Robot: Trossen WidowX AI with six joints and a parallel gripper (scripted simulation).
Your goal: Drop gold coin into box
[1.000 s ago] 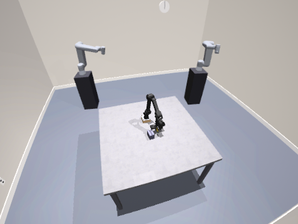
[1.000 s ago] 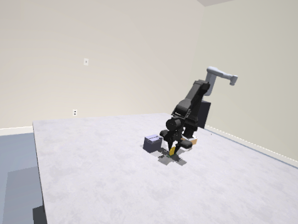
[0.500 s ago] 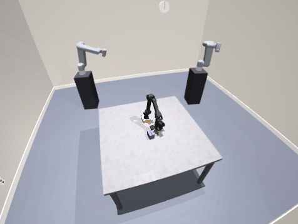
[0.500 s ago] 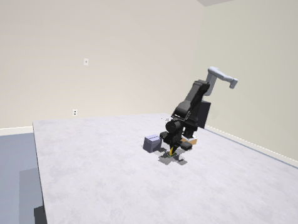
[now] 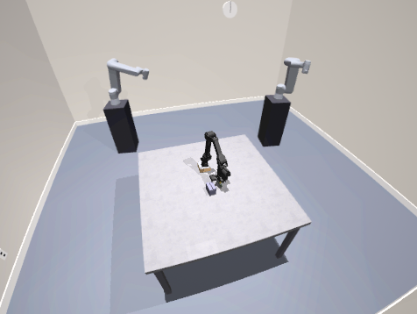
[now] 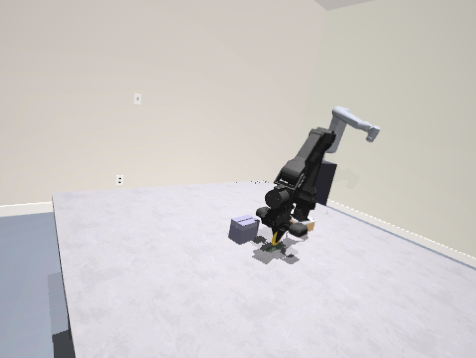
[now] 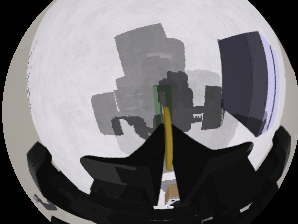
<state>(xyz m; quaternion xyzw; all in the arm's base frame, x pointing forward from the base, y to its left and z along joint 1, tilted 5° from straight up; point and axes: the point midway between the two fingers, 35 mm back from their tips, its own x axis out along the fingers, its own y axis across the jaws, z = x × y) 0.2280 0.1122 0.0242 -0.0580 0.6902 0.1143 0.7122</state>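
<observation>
The gold coin (image 6: 275, 240) (image 7: 169, 145) stands nearly upright, edge-on in the wrist view. My gripper (image 5: 220, 181) (image 6: 276, 234) (image 7: 165, 127) is shut on it, one finger on each flat side. The dark-green holder (image 7: 156, 97) is directly below the coin, largely hidden by coin, fingers and shadow. The coin's lower edge overlaps the holder in the wrist view; whether it still rests inside cannot be told. The closed grey box (image 5: 211, 189) (image 6: 243, 233) (image 7: 237, 75) stands beside the gripper, on the right in the wrist view, with a narrow dark slot in its pale lid.
An orange-brown block (image 5: 205, 169) (image 6: 311, 227) (image 7: 172, 192) lies by the arm's base. The pale table (image 5: 175, 228) (image 6: 165, 280) carries everything. Two grey arms (image 5: 124, 67) (image 5: 291, 76) stand on dark pedestals beyond the table.
</observation>
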